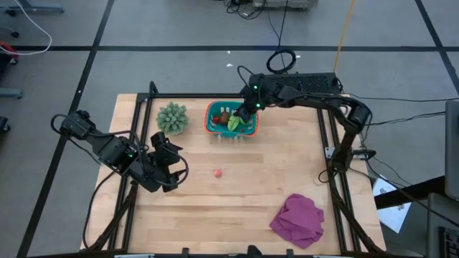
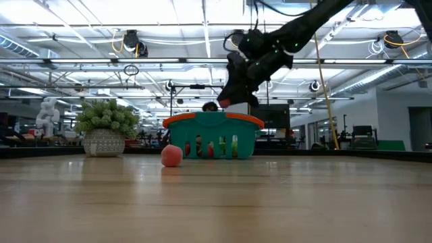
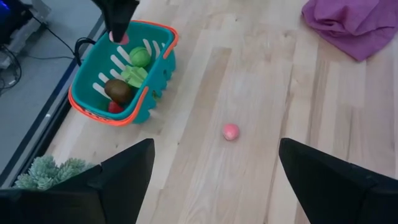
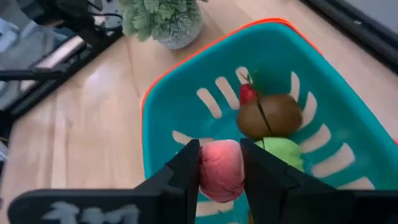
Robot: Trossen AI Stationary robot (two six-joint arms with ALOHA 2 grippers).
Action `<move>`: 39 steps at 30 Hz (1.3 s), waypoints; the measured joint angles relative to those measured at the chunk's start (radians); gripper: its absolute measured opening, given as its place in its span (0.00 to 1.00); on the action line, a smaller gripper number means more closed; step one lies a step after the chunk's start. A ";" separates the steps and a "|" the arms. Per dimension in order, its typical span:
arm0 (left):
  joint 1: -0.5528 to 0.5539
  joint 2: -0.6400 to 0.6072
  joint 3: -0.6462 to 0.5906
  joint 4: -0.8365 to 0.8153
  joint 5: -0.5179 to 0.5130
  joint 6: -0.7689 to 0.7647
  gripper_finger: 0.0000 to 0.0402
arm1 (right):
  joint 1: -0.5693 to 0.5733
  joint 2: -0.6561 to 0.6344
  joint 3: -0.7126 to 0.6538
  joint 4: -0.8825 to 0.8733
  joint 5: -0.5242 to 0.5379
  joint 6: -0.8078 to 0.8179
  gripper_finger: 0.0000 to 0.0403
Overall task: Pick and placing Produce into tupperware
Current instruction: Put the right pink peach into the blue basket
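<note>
The right claw (image 4: 221, 171) hangs over the tub (image 1: 212, 122), above its rim, with its fingers clamped on a pinkish-red round piece (image 4: 221, 169). The tub, teal with an orange-red rim, stands on the bench (image 1: 272, 179) near the far edge. Inside the tub lie a brown oval piece (image 4: 270, 116), a small red piece (image 4: 247, 93) touching the brown one, and a light-green piece (image 4: 283, 152) just beside the brown one; the left wrist view shows a second light-green piece (image 3: 140, 56) in the tub as well. A spiky grey-green plant (image 1: 172, 117) in a pot stands just beside the tub, on the side toward the left arm. One small pink ball (image 1: 217, 173) lies alone on the bare bench, nearer the front than the tub and well apart from it. A magenta cloth (image 1: 297, 220) lies crumpled well apart from the tub, toward the front corner on the right arm's side. The left claw (image 1: 171, 166) waits over the bench on the plant's side of the tub, well apart from it, with its fingers spread wide and nothing between them.
</note>
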 joint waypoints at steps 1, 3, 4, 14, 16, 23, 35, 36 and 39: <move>0.002 0.000 0.000 0.000 0.000 0.000 0.87 | -0.004 0.019 0.015 -0.001 -0.015 0.005 0.23; 0.009 0.000 0.000 -0.001 0.000 0.000 0.87 | -0.009 0.058 0.051 -0.004 -0.040 0.009 0.23; 0.011 0.000 0.000 -0.002 0.000 0.000 0.87 | -0.011 0.074 0.070 -0.018 -0.039 0.008 0.23; 0.012 0.000 0.000 -0.002 0.000 0.026 0.87 | -0.031 0.203 0.202 -0.229 -0.039 -0.002 0.23; 0.012 0.000 0.000 -0.004 0.000 0.026 0.87 | -0.033 0.201 0.204 -0.240 -0.040 -0.004 0.23; 0.012 0.000 0.000 -0.005 -0.005 0.026 0.87 | -0.041 0.197 0.206 -0.292 -0.038 -0.007 0.23; 0.012 0.000 0.000 -0.005 -0.006 0.033 0.87 | -0.036 0.196 0.206 -0.297 -0.018 -0.035 0.23; 0.012 0.000 0.000 -0.005 -0.006 0.038 0.87 | -0.035 0.196 0.206 -0.297 -0.009 -0.035 0.23; 0.012 0.000 0.000 -0.005 -0.006 0.038 0.87 | -0.035 0.196 0.206 -0.297 -0.009 -0.047 0.23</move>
